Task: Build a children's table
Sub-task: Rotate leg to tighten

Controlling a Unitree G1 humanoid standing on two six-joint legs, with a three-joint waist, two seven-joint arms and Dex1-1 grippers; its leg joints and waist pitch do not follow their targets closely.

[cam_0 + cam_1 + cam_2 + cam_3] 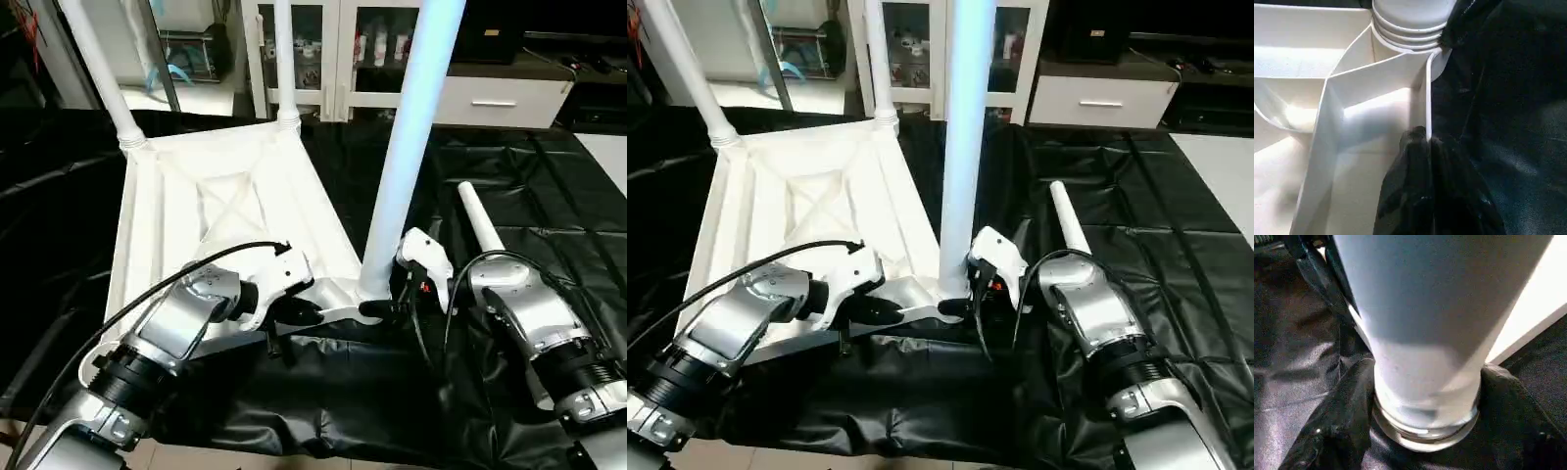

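Observation:
The white tabletop (196, 196) lies upside down on a black sheet, its X ribs facing up. Two legs (98, 69) (284, 59) stand upright in its far corners. A third leg (411, 147) stands in the near right corner socket. My left gripper (304, 313) is shut on the tabletop's near rim (1426, 98), one finger on each side of the thin wall, just beside that socket. My right gripper (377, 308) holds the base of the third leg (1425, 357), with its black fingers (1327, 431) pressed against both sides. A fourth leg (480, 220) lies loose on the sheet behind my right wrist.
The black sheet (549, 196) covers the floor around the tabletop, with open room to the right. A white cabinet with drawers (490, 98) and glass-door shelves (313, 49) stand at the back. A black cable (147, 294) loops over my left forearm.

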